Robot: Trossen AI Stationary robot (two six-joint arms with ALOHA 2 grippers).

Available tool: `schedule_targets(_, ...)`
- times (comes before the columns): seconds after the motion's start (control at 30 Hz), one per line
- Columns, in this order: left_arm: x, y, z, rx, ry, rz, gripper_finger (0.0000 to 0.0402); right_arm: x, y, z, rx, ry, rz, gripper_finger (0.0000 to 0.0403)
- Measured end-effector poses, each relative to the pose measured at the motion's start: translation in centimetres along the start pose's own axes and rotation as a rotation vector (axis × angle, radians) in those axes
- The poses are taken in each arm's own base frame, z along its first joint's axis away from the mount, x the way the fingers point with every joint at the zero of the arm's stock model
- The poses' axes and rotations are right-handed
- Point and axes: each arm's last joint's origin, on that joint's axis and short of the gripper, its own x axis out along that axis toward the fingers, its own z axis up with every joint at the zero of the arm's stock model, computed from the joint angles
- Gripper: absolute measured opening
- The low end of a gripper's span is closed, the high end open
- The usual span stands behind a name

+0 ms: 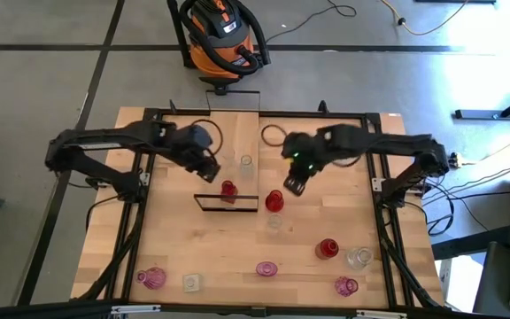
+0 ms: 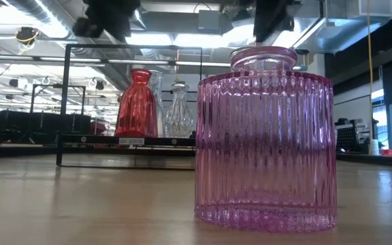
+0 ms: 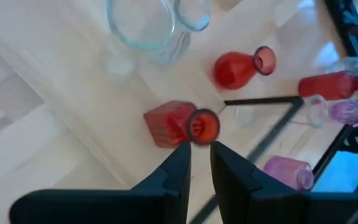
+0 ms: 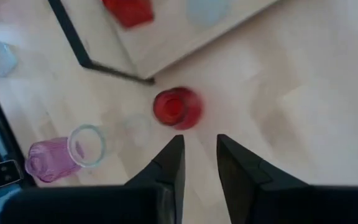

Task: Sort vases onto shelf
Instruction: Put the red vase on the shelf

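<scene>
The shelf [image 1: 235, 151] is a long narrow plank of pale wood that lies along the middle of the counter [image 1: 175, 248], with a thin black metal frame at its near end. Three vases already stand on it: a red vase [image 1: 228, 189] close to the frame and two clear vases [image 1: 246, 164] a little further along the plank. In the low view they stand side by side on the plank; the red one has a faceted body that narrows to a slim neck, and one of the clear ones has cut ribs.

The left pincer [image 1: 209, 168] hangs above the shelf, near the red vase. In its wrist view the two dark fingers are almost together with nothing between them, so it is released and nearly closed. I judge it is there because this vase is the one it has been working on.

The right pincer [image 1: 292, 184] hovers just beside another red vase [image 1: 274, 201], which stands on the counter next to the frame, off the plank. Its fingers are parted with a clear gap and grasp nothing. They point at the round red mouth, so a grasp of this vase seems to be the next step.

Most of the other vases wait near the front edge of the counter. Among them is a pink ribbed vase [image 2: 265, 139] of thick glass, shaped like a jar with a short neck.
</scene>
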Motion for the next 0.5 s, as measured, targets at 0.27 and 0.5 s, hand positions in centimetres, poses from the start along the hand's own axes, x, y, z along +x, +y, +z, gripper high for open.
schedule_targets(0.27,-3.9,1.5,-2.6,0.091,-0.04,0.049,0.0055,6.5,-0.8,-1.7,0.137,0.035,0.083,0.0079)
schedule_targets(0.5,-4.7,2.7,-3.3,0.106,-0.054,0.171,0.0055,7.9,-1.3,-1.1,0.216,-0.032,0.163,0.0079)
